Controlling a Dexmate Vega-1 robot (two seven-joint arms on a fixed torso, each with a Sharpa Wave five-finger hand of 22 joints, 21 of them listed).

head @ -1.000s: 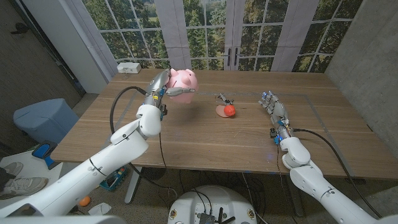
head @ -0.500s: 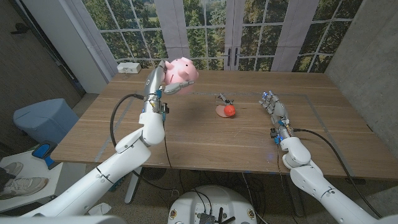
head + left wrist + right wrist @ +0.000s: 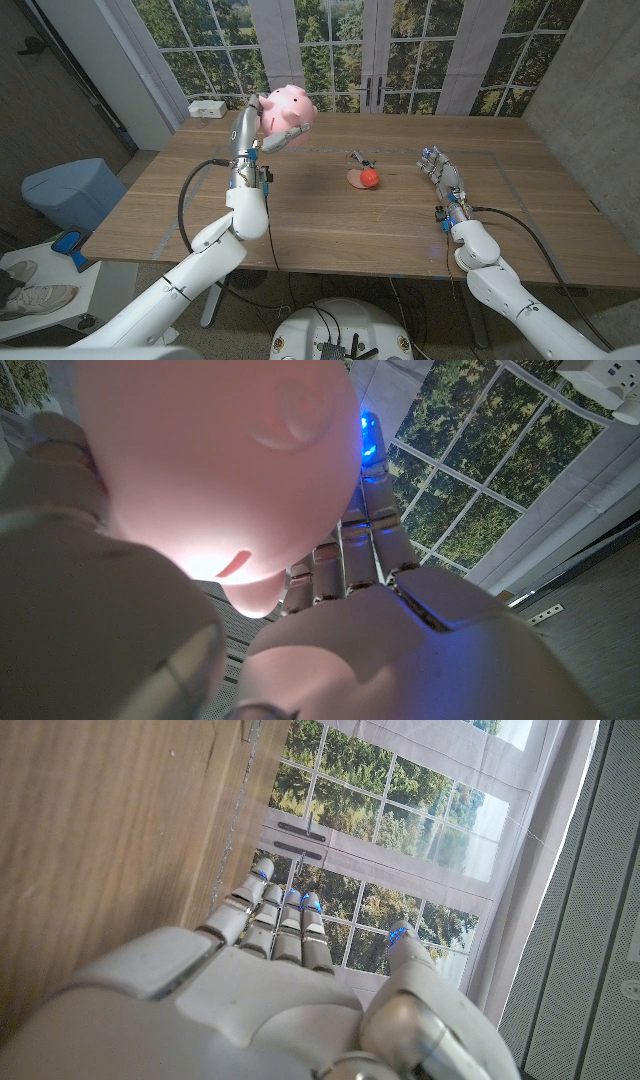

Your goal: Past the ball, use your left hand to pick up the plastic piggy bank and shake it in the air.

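Head view puts the left hand (image 3: 254,128) high over the far left part of the counter (image 3: 330,225), its fingers wrapped round the pink plastic piggy bank (image 3: 284,108), which hangs in the air well clear of the wood; by that, the pick-up looks done and the shaking step is the one in hand. The red ball (image 3: 370,177) sits on a small pink disc (image 3: 356,179) near the middle of the counter, nearer the robot than the lifted bank and well apart from it. The next move, as I judge it, calls for short back-and-forth swings of the wrist with the grip kept firm, since the bank's smooth round body could slip. The right hand (image 3: 441,172) stands on the counter's right side, fingers apart and holding nothing. The left wrist view gives what the head view cannot: the bank's (image 3: 215,455) slotted back pressed close against the palm, with fingertips (image 3: 372,438) reaching past it. The right wrist view shows the right hand's (image 3: 270,980) fingers extended side by side along the wood, nothing in them
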